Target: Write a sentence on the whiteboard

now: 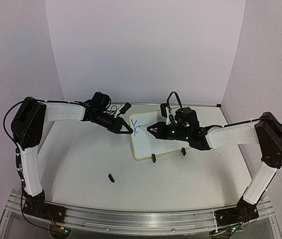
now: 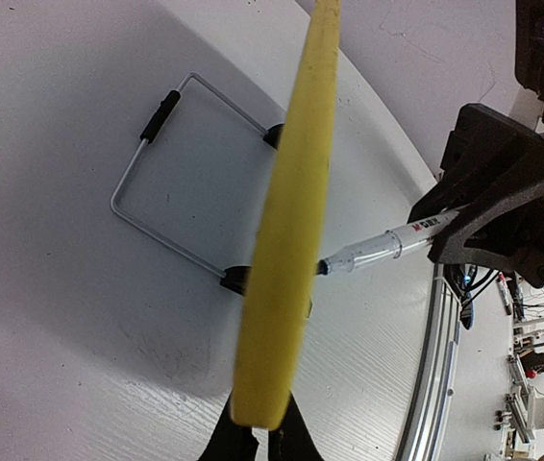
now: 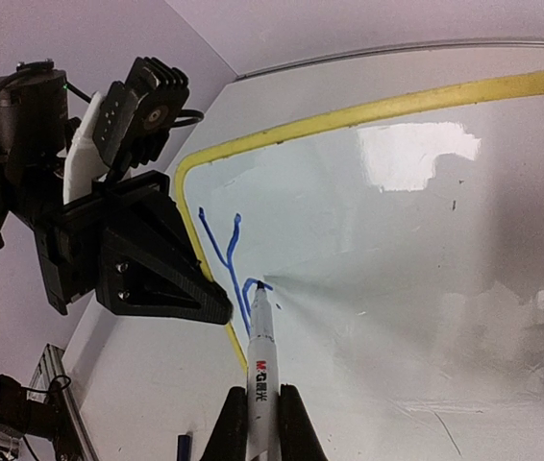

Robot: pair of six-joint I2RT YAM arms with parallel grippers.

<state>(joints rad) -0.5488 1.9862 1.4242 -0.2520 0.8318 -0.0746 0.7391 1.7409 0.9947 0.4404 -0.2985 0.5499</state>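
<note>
on the whiteboard (image 1: 162, 145), gripped marker (image 3: 260, 357) in right gripper (image 3: 262, 415), pinched rim (image 2: 286, 288) in left gripper (image 1: 127, 129); needed light, steady tip pressure to continue the sentence (image 3: 222, 261).

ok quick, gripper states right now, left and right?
Left gripper: closed on the rim of the whiteboard.
Right gripper: closed on the marker, tip against the whiteboard.
</note>
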